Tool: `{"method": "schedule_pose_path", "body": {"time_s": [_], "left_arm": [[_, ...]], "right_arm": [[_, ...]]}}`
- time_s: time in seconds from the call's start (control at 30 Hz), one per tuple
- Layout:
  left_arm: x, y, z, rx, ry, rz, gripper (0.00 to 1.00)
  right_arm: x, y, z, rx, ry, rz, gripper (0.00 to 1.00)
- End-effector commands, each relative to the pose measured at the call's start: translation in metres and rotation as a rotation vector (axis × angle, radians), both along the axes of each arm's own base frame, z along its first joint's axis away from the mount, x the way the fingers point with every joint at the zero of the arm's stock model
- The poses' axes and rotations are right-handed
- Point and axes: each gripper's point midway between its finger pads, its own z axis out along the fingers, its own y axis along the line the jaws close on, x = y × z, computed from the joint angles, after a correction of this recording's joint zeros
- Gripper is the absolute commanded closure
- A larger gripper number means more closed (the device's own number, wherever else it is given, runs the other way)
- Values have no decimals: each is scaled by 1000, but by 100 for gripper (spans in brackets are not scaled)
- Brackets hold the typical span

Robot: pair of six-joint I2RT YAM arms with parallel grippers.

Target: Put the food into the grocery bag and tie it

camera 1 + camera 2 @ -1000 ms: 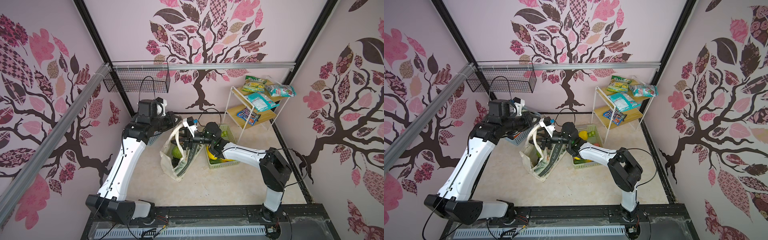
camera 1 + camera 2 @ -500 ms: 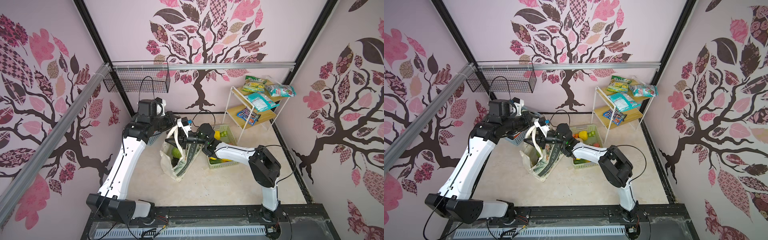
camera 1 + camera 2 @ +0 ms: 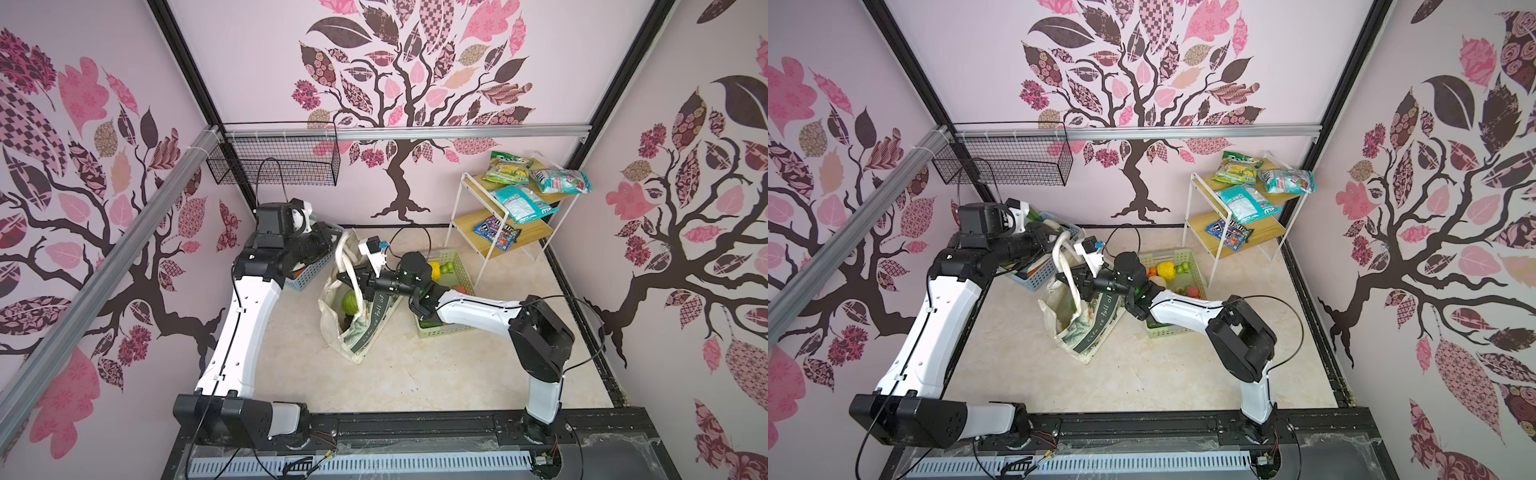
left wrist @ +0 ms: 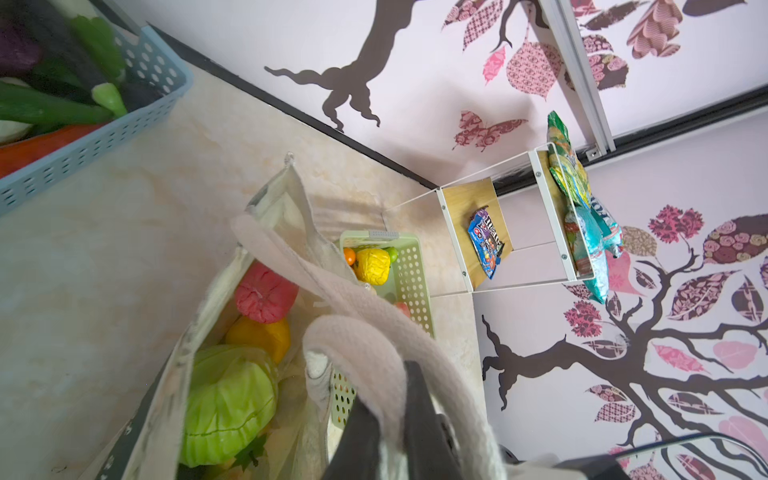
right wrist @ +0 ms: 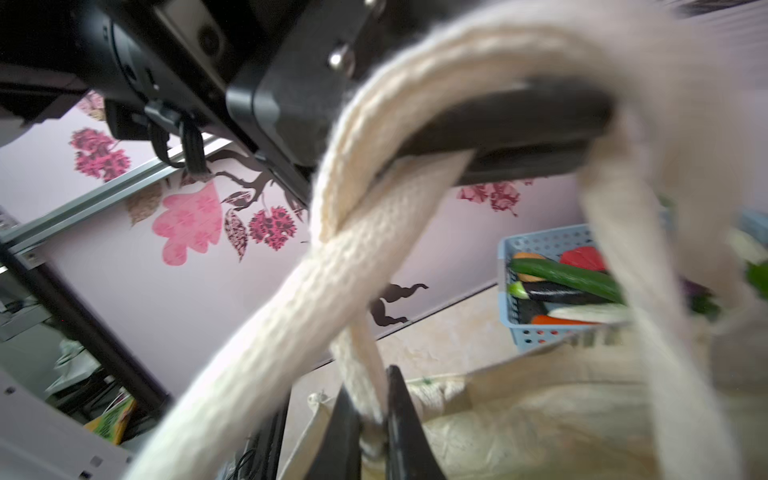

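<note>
Left tool (image 4: 386, 384): clamped on handle (image 5: 374, 232) above grocery bag (image 3: 330, 320); unchanged.
Right tool (image 5: 370, 388): previously open; now clamped on handle over the grocery bag's mouth.

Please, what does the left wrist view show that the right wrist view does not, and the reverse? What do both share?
Only the left wrist view: the green cabbage and red bumpy fruit inside the cream canvas tote bag, the pale-green lattice basket and the white wire shelf. Only the right wrist view: the right gripper shut on a cream woven handle, where the handles cross. Both: those handles and the blue lattice basket of vegetables.
</note>
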Motion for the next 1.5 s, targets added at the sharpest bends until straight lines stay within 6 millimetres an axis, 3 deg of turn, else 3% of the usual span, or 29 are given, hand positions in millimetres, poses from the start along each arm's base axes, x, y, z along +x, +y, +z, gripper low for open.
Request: {"method": "schedule_pose_path", "body": {"time_s": [0.0,0.23,0.57,0.7,0.83,1.07,1.23,1.37,1.47], "left_arm": [[-2,23,4,-20,-54,44,100],[-6,64,-32,-35,-5,159,100],[-18,92,-96,90,147,246,100],[-26,110,-128,135,232,306,100],[-36,140,-154,176,305,408,100],[-50,192,-171,217,357,625,100],[-46,192,-176,209,361,616,100],[-53,211,-177,275,377,712,100],[-51,212,-172,280,356,713,100]], "right_arm": [[25,-39,20,-8,88,-233,99],[60,-104,21,18,258,-504,100],[74,-183,22,139,354,-772,100],[79,-213,18,186,406,-851,100],[81,-238,11,204,455,-900,100],[85,-280,-17,202,568,-1000,100],[84,-282,-36,143,584,-1003,100],[87,-287,-55,73,583,-1044,100],[89,-294,-62,31,570,-1072,100]]}}
